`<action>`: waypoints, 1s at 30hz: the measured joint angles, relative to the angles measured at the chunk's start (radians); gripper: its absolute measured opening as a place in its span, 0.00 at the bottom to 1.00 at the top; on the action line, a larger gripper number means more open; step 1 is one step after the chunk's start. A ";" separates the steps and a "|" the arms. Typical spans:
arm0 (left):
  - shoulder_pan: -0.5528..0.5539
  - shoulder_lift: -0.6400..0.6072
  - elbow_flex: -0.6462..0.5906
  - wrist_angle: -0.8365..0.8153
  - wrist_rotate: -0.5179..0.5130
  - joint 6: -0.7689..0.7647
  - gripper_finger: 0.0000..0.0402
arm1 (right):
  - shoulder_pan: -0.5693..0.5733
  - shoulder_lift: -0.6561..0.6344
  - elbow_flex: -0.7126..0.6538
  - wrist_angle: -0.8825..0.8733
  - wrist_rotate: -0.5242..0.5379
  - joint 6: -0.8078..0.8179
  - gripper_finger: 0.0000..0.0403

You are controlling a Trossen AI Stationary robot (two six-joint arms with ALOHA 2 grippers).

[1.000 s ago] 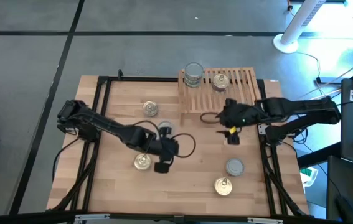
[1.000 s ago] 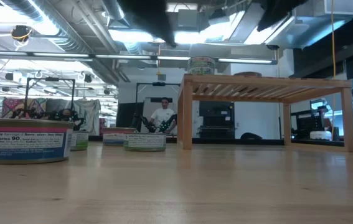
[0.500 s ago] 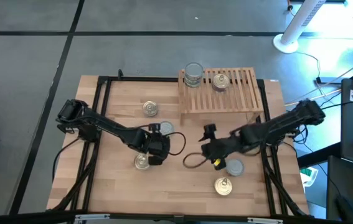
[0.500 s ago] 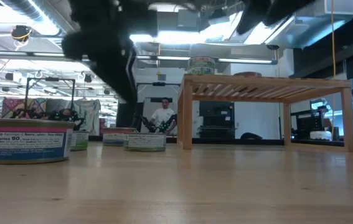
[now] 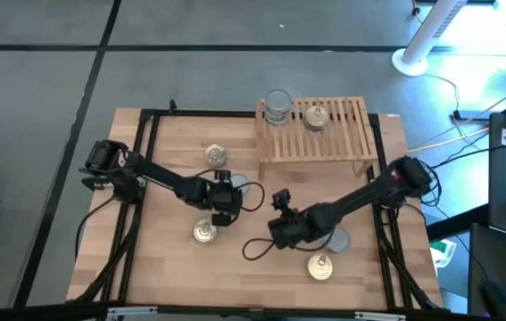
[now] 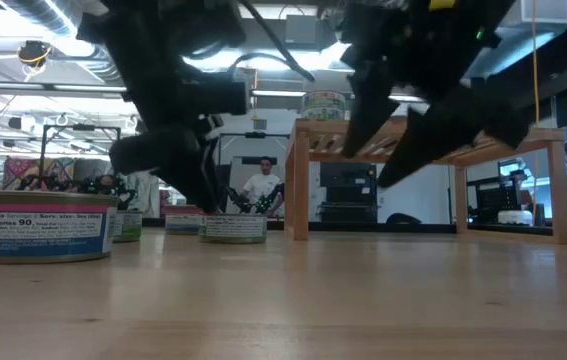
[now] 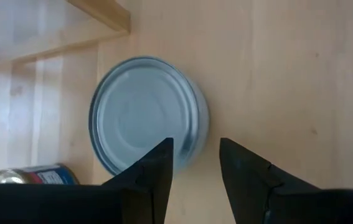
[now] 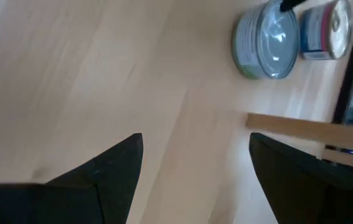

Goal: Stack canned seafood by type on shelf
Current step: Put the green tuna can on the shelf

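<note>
So your left gripper [image 5: 227, 198] is sitting mid-table over a silver-top tin [image 5: 238, 185], and in the left wrist view its fingers [image 7: 154, 171] are spread just a bit, with that tin [image 7: 145, 112] right ahead of the tips and nothing pinched. Your right gripper [image 5: 280, 230] has swung in toward the middle of the table, fingers [image 8: 111, 168] spread wide over bare wood, holding nothing.

Where your tins are: the shelf [image 5: 342, 134] at the far side has a silver-top stack [image 5: 277, 105] on its left corner and one gold pull-ring tin [image 5: 316, 116] beside it. On the tabletop you've got a gold tin [image 5: 216, 156] far left of the shelf, another gold one [image 5: 203, 233] just near of the left gripper, a silver one [image 5: 337, 239] partly hidden under the right arm, and a gold one [image 5: 320, 267] at the near edge.

A person [image 6: 261, 186] is standing in the room behind the table.
</note>
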 joint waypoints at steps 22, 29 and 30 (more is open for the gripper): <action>0.016 0.032 -0.031 0.054 -0.001 0.079 0.32 | -0.002 0.059 0.000 0.302 0.015 -0.207 0.73; 0.017 0.032 -0.031 0.053 -0.003 0.105 0.26 | -0.001 0.059 0.000 0.316 -0.006 -0.210 0.73; 0.017 0.032 -0.030 0.053 -0.003 0.106 0.23 | -0.001 0.059 0.000 0.316 -0.007 -0.210 0.73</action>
